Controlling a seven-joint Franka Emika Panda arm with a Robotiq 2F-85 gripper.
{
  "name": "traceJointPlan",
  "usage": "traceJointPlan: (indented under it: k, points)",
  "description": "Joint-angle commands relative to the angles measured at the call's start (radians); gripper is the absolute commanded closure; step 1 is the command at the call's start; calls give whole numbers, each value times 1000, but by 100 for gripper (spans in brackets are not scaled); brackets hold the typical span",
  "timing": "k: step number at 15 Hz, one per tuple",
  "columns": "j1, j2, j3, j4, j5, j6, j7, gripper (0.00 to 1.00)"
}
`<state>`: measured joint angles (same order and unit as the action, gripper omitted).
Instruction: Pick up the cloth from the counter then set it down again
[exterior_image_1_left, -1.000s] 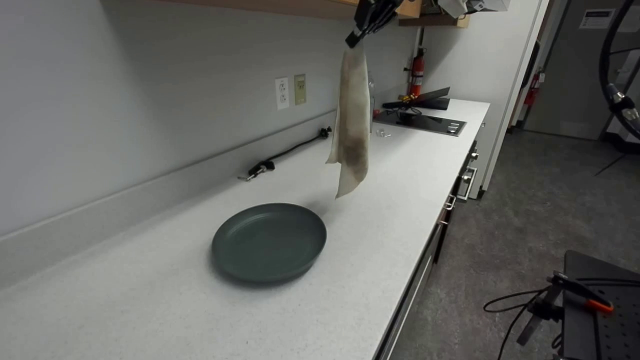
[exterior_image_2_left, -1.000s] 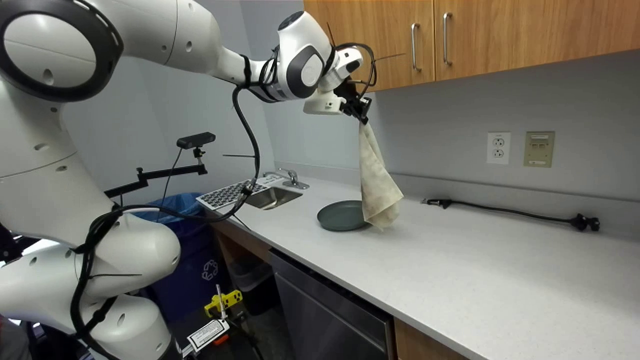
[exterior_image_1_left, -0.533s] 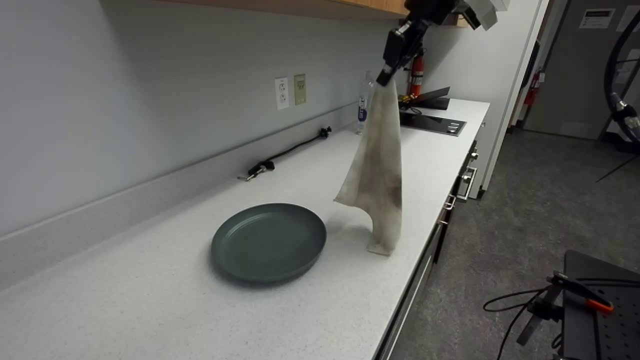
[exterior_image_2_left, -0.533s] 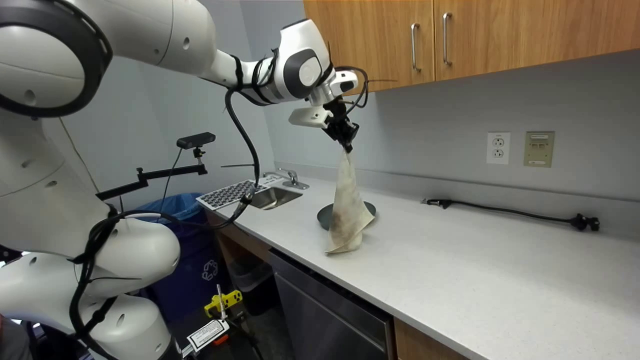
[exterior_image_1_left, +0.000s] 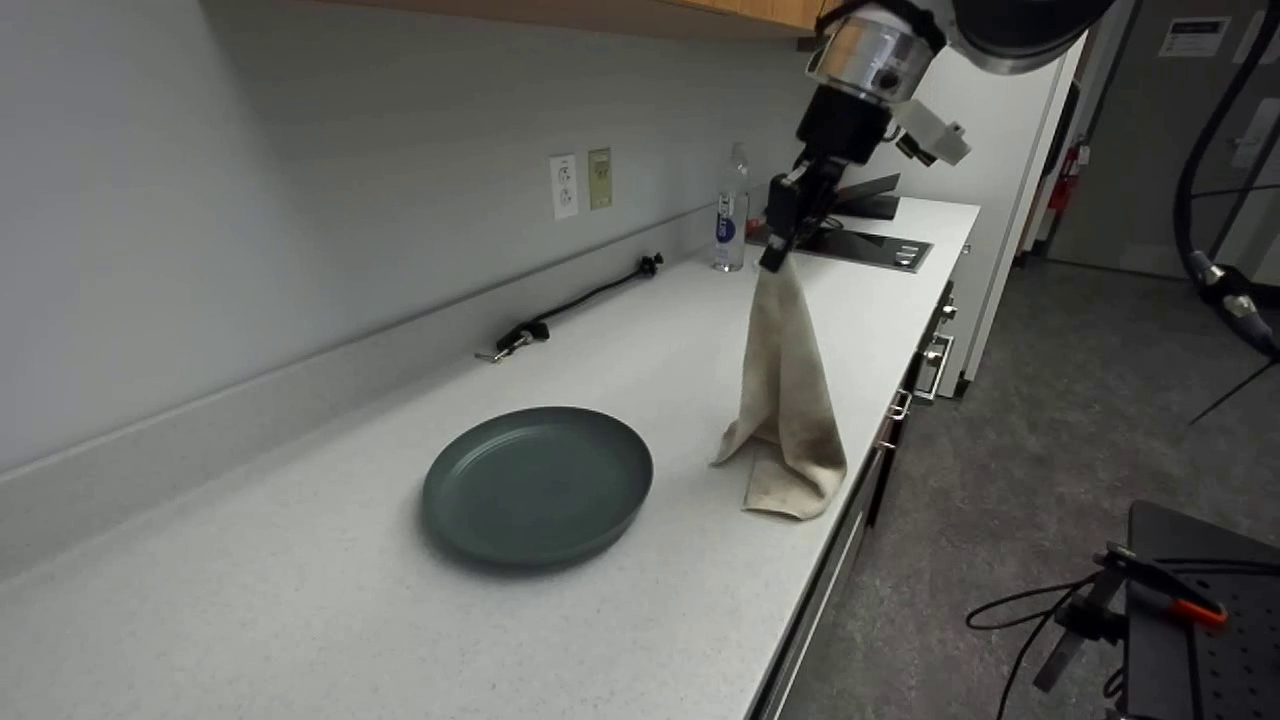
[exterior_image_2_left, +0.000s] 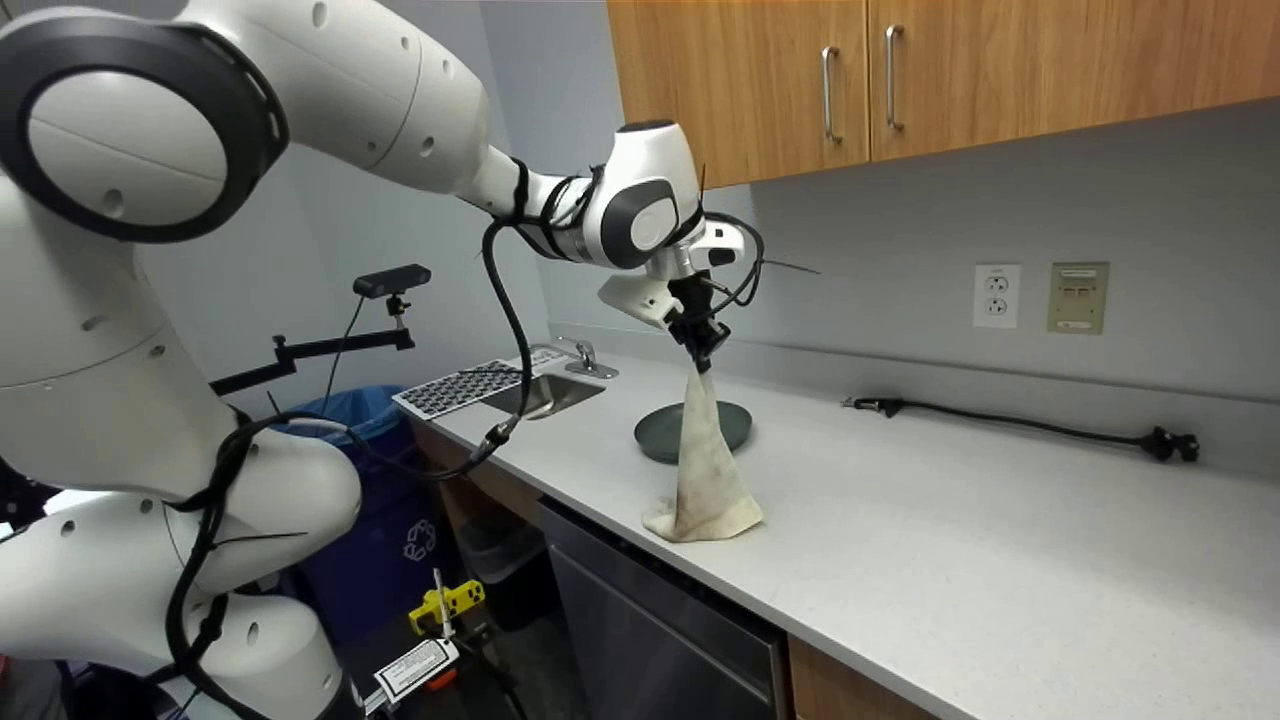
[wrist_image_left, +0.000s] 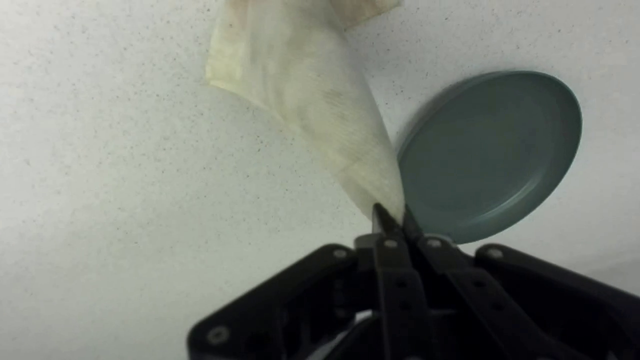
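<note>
A stained cream cloth hangs from my gripper in both exterior views (exterior_image_1_left: 785, 390) (exterior_image_2_left: 706, 470). It also shows in the wrist view (wrist_image_left: 320, 95). My gripper (exterior_image_1_left: 776, 258) is shut on the cloth's top end, pointing down, well above the white counter (exterior_image_2_left: 950, 560). It also shows in the other views (exterior_image_2_left: 703, 366) (wrist_image_left: 394, 217). The cloth's lower end rests on the counter and folds there, near the front edge. A dark green round plate (exterior_image_1_left: 538, 487) lies beside the cloth, apart from it; it also shows in the wrist view (wrist_image_left: 485, 150).
A black cord (exterior_image_1_left: 590, 298) lies along the back wall. A clear bottle (exterior_image_1_left: 732, 225) and a black cooktop (exterior_image_1_left: 875, 248) stand farther along the counter. A sink (exterior_image_2_left: 550, 396) is beyond the plate. Wooden cabinets (exterior_image_2_left: 740, 90) hang above. The counter's front edge is close to the cloth.
My gripper has come down and toward the counter's front edge, with the cloth still held. The cloth hung in the air before; now its lower end touches the counter. The plate has not moved.
</note>
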<state>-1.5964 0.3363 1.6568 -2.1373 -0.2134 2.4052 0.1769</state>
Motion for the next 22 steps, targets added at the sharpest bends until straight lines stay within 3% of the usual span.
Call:
traceJointPlan:
  k: [1,4,5,12,13,15,17,18,21,22]
  points:
    - [133,-80,-140,-24,104,45,-33,100]
    - [222,-126,-228,-53,183,40,-55,100]
    - [215,-67,-210,-58,106,18,10,100]
    - [280,-54,-282,-70,105,-98,27,100]
    - [373,-132,-393,-63,219,-81,-61,100]
    - [504,-119,-541,-41,220,-40,-77,100]
    - [651,-66,-693,3,142,1,-45,100]
    - [635,15,-670,34,14,17,36,100]
    - [755,80,-775,110,-103,13,107,100]
    - [890,43,-913,123,-24,13,54,100]
